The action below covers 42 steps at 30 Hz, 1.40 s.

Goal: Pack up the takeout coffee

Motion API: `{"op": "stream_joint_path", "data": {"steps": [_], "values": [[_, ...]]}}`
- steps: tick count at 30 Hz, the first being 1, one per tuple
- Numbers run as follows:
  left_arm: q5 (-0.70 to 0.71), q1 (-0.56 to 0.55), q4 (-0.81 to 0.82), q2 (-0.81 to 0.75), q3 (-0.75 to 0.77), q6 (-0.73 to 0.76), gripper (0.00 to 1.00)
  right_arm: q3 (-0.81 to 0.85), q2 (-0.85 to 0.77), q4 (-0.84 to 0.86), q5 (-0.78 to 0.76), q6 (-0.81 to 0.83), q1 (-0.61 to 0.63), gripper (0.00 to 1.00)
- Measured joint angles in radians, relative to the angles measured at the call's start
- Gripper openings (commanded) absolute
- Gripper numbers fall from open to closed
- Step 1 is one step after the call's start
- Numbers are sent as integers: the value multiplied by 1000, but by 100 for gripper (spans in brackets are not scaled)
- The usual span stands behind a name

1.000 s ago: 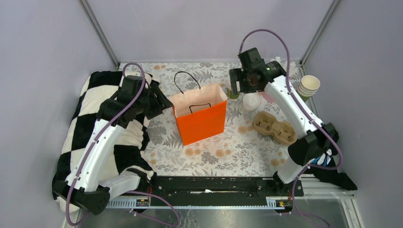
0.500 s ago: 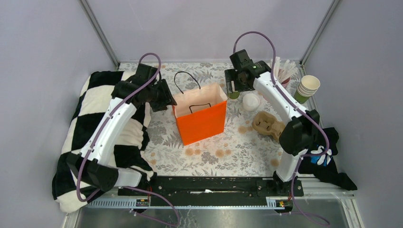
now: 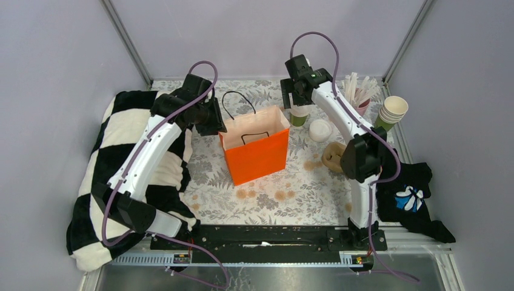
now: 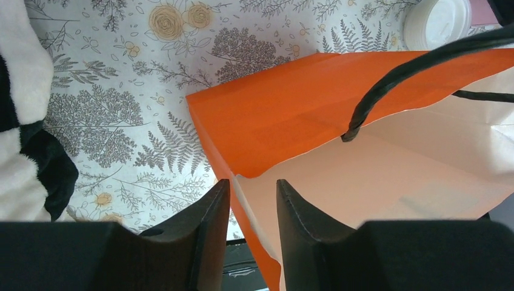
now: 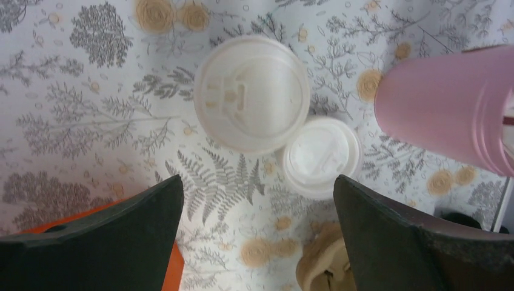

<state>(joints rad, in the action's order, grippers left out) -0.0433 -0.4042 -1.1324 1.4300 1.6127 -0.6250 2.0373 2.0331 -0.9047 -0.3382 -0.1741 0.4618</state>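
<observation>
The takeout coffee [image 3: 297,117], a green cup under a white lid [image 5: 251,94], stands at the back of the table, right of the orange paper bag [image 3: 254,151]. My right gripper [image 3: 295,100] hangs over it, open wide. In the right wrist view the lid lies ahead of the right gripper [image 5: 257,182], not between the fingers. My left gripper [image 3: 217,124] is at the bag's left rim. In the left wrist view the left gripper [image 4: 253,200] has its jaws narrowed but apart, straddling the bag wall [image 4: 242,200] without pressing it.
A small white lidded cup stands right of the coffee. The brown pulp carrier [image 3: 334,156] is partly hidden behind my right arm. A pink cup of straws [image 3: 360,96] and stacked lidless cups [image 3: 393,112] stand far right. A chequered blanket [image 3: 121,157] covers the left side.
My left arm has swung right to the bag's left rim and its jaws have narrowed. My right arm has moved left and back over the coffee, its jaws a little wider.
</observation>
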Motion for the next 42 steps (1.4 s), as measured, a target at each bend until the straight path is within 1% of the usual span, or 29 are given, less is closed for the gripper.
{"op": "stream_joint_path", "data": {"steps": [4, 11, 22, 42], "values": [[-2, -9, -5, 13, 9, 21, 35, 78, 90, 6, 15, 2, -16, 100], [-6, -11, -21, 18, 35, 50, 34, 107, 173, 10, 67, 6, -56, 100], [-10, -11, -27, 48, 50, 68, 32, 126, 179, 27, 120, 5, -66, 100], [-11, -11, -27, 47, 50, 84, 32, 142, 216, 49, 150, 27, -71, 99]]}}
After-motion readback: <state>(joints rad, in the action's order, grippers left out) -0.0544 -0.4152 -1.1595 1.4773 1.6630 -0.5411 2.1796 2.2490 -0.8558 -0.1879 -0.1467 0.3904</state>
